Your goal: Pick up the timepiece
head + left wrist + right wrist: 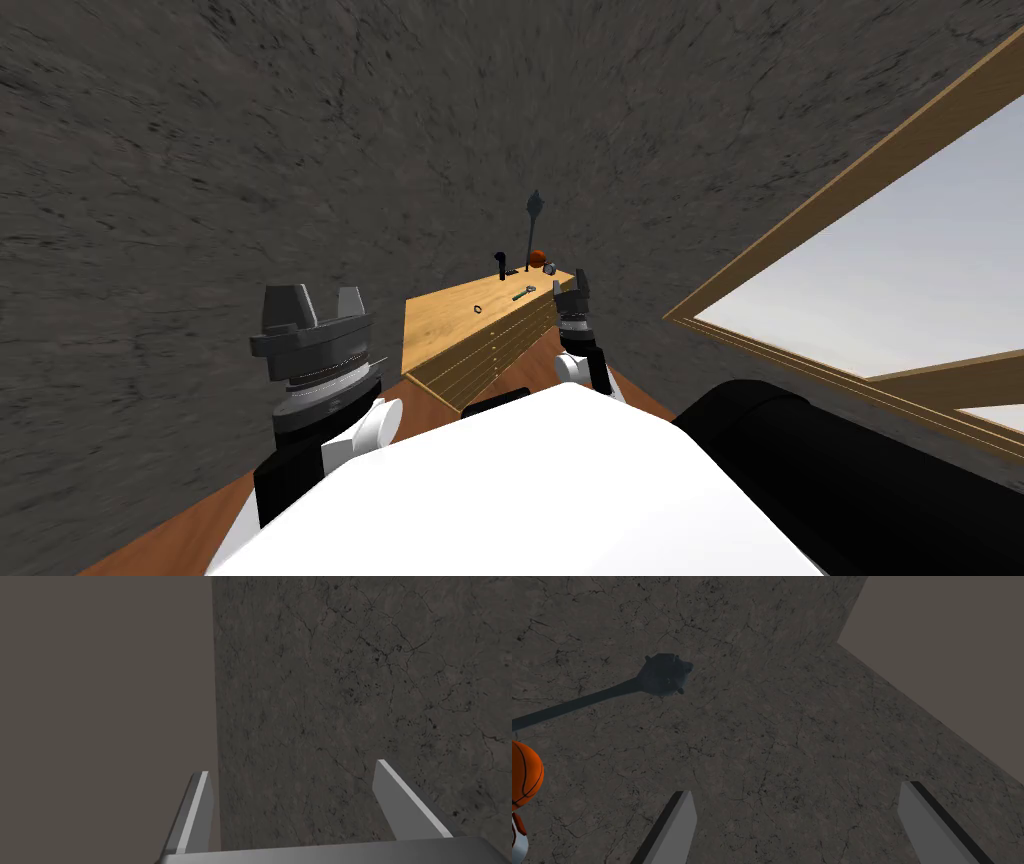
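Note:
A wooden dresser [450, 320] stands ahead against the dark stone wall. Small things lie on its top: a slim green-handled tool, and a little dark ring [478, 308] nearer me that may be the timepiece. I cannot tell for sure which one is the timepiece. My right gripper [571, 285] hangs open at the dresser's right end, pointing at the wall [802, 826], with nothing between its fingers. On the left my left gripper [318, 300] is raised and open, well clear of the dresser, and it is also empty [300, 806].
At the dresser's back stand an orange ball [538, 260] [524, 776], a black upright piece [501, 263] and a dark mace-like rod [535, 205] [664, 673]. A wood-framed window [800, 250] slants along the right. A black bulky shape [850, 470] lies at lower right.

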Controlling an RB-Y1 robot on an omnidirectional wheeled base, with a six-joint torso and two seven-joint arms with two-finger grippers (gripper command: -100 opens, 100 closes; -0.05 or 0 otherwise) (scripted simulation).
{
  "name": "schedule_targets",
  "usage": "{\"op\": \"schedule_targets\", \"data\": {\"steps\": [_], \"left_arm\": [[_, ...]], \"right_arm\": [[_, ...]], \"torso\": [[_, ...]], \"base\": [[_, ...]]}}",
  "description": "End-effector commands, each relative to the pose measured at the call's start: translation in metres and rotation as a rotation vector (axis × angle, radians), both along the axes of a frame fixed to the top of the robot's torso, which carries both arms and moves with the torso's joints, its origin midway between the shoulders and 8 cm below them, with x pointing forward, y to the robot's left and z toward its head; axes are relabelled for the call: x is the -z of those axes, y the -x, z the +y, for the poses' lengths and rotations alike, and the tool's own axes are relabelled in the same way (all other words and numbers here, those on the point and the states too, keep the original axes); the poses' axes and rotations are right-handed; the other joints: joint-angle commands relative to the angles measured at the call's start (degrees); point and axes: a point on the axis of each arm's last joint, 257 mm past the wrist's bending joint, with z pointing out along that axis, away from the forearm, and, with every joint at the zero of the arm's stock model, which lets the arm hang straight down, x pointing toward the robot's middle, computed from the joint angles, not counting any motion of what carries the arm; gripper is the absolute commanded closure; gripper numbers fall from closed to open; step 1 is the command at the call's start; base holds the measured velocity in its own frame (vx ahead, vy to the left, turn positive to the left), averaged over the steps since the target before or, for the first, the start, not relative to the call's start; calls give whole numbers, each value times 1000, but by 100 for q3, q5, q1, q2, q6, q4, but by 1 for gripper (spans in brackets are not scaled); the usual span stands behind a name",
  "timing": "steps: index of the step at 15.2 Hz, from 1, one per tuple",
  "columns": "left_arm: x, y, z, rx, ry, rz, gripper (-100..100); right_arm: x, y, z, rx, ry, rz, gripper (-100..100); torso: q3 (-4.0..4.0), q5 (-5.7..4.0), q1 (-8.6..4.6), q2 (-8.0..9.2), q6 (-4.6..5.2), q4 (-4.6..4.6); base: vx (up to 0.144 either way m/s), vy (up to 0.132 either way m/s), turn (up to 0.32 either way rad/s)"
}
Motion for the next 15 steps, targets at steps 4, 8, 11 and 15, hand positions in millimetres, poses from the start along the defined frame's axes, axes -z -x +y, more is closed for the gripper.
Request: {"op": "schedule_targets", "data": {"steps": [4, 8, 11, 15], "left_arm": [[18, -15, -2, 21, -54, 89, -100], [44, -32, 1, 34, -102, 204, -100], [67, -44, 6, 39, -138, 301, -100], [95, -56, 13, 41, -178, 413, -100]], "right_arm": [[0, 0, 0, 0, 0, 0, 0], [0, 0, 0, 0, 0, 0, 0], [0, 0, 0, 0, 0, 0, 0], [0, 0, 0, 0, 0, 0, 0]], "torso": [[-5, -3, -18, -10, 1, -2], [-10, -8, -37, -17, 1, -4], [-13, -9, -43, -22, 1, -5], [-12, -9, -37, -22, 1, -5]], "base": [[26, -46, -42], [40, -85, -58], [54, -98, -61], [49, -85, -55]]}}
